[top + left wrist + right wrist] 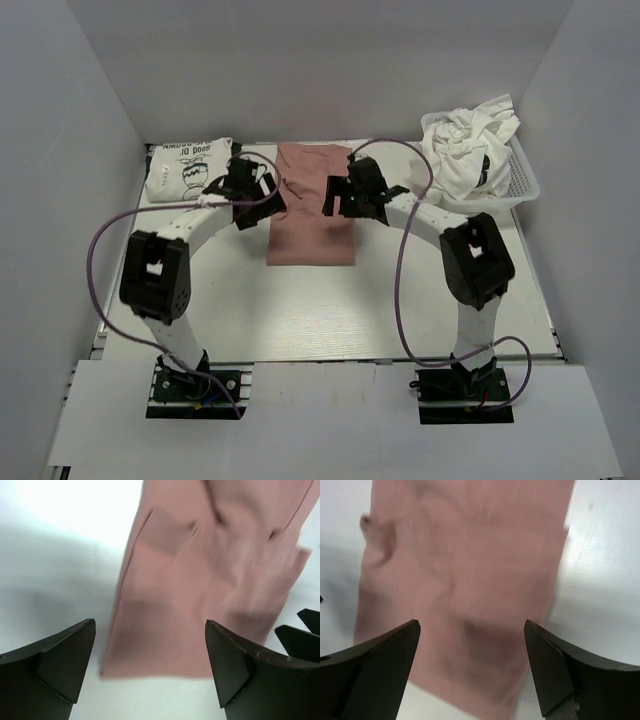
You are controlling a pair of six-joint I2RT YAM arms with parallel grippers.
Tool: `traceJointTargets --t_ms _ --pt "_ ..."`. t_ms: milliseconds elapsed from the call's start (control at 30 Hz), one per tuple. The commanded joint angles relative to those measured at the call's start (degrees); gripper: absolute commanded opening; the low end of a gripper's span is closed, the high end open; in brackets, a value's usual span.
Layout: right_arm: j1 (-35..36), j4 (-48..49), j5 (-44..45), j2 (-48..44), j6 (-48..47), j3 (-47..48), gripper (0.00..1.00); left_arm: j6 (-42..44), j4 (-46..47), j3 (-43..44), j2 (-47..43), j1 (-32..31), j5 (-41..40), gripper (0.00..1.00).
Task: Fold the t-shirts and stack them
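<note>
The dusty pink t-shirt (312, 215) lies folded into a long strip in the middle of the table. My left gripper (248, 190) hovers at its left edge, open and empty. My right gripper (345, 195) hovers over its right side, open and empty. The pink shirt fills the left wrist view (210, 580) and the right wrist view (465, 580), both blurred. A folded white t-shirt with black cartoon print (190, 168) lies at the back left. Crumpled white t-shirts (470, 140) are piled in the basket at the back right.
A white plastic basket (522, 180) stands at the back right corner. White walls enclose the table on three sides. Purple cables loop from both arms over the table.
</note>
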Motion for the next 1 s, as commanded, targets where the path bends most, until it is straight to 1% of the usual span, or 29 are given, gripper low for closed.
traceJointTargets --t_ms 0,33,67,100,133,167,200,233,300,333,367,433,467,500,567,600,633,700,733,767,800,833,900,933,967 --pt "0.9 1.8 -5.1 -8.5 -0.1 -10.3 0.90 -0.7 -0.4 -8.4 -10.0 -0.2 -2.0 1.00" --pt "1.0 2.5 -5.8 -9.4 1.5 -12.0 0.90 -0.7 0.6 -10.6 -11.2 -0.2 -0.9 1.00" --pt "1.0 4.1 -7.0 -12.5 2.5 -16.6 0.90 -0.7 1.3 -14.6 -12.3 -0.2 -0.4 1.00" --pt "1.0 5.6 -7.4 -13.4 3.2 -18.6 0.90 -0.7 1.3 -16.2 -13.3 -0.2 -0.4 1.00" --pt "1.1 6.4 -7.7 -14.3 3.8 -24.2 0.90 -0.7 2.1 -17.8 -14.1 -0.7 -0.4 1.00" --pt "1.1 7.1 -7.8 -15.3 5.1 -26.1 0.90 -0.7 3.3 -20.0 -14.6 -0.7 -0.4 1.00" --pt "1.0 9.8 -7.8 -17.1 5.3 -27.4 0.90 -1.3 3.8 -20.6 -15.2 -1.3 0.1 1.00" --pt "1.0 10.5 -7.8 -17.5 5.7 -30.5 0.90 -1.3 4.6 -21.7 -15.2 -1.3 0.7 1.00" --pt "0.6 10.9 -7.8 -17.1 6.9 -31.1 0.90 -1.9 7.0 -22.4 -14.3 -0.7 0.7 0.96" --pt "0.5 11.0 -7.8 -16.3 7.7 -31.2 0.90 -1.9 7.7 -22.4 -13.8 -0.7 2.5 0.94" --pt "0.6 11.5 -7.8 -16.0 8.2 -31.1 0.86 -1.9 8.2 -22.4 -13.1 -0.1 3.2 0.92" --pt "0.6 12.6 -7.9 -13.9 9.3 -30.9 0.79 -1.9 8.8 -22.4 -10.8 -0.1 2.7 0.86" --pt "0.5 12.8 -8.6 -13.4 9.4 -30.2 0.72 -1.9 8.8 -22.4 -10.0 -0.1 2.7 0.83" --pt "0.7 12.6 -9.2 -11.9 10.2 -29.9 0.68 -1.9 9.4 -22.4 -9.2 -0.1 3.2 0.75" --pt "0.7 12.3 -10.7 -11.0 10.3 -29.0 0.56 -1.9 9.4 -22.4 -7.0 -0.1 3.2 0.68" --pt "0.5 12.1 -11.2 -10.4 10.8 -28.9 0.47 -1.9 9.4 -22.4 -6.3 -0.1 3.8 0.62" --pt "0.6 11.7 -11.4 -10.0 11.1 -29.0 0.41 -1.9 9.4 -22.4 -5.8 -0.1 4.3 0.52" --pt "0.9 11.5 -11.1 -10.3 12.0 -29.7 0.34 -1.9 8.9 -23.6 -5.2 -0.9 4.3 0.42" --pt "0.9 11.5 -10.8 -10.3 12.4 -30.3 0.30 -1.9 8.9 -24.1 -5.2 -0.9 4.3 0.40" --pt "0.7 11.5 -10.6 -10.7 12.5 -30.4 0.27 -1.9 9.4 -24.6 -5.2 -0.9 4.3 0.38" --pt "0.7 11.5 -10.6 -10.7 12.5 -30.9 0.22 -1.9 10.0 -25.4 -5.8 -1.4 6.6 0.36" --pt "0.7 11.3 -10.5 -11.1 13.2 -31.2 0.19 -1.9 10.7 -26.9 -5.8 -1.4 7.3 0.34" --pt "0.8 11.0 -9.8 -11.8 13.1 -31.7 0.17 -1.3 10.7 -27.5 -6.6 -1.4 7.3 0.32" --pt "0.9 11.0 -9.1 -12.2 13.1 -32.0 0.21 -1.3 9.9 -28.1 -7.2 -1.4 6.4 0.35" --pt "1.0 10.8 -8.9 -12.5 12.9 -32.1 0.22 -1.3 9.1 -28.1 -7.9 -1.4 5.6 0.43"
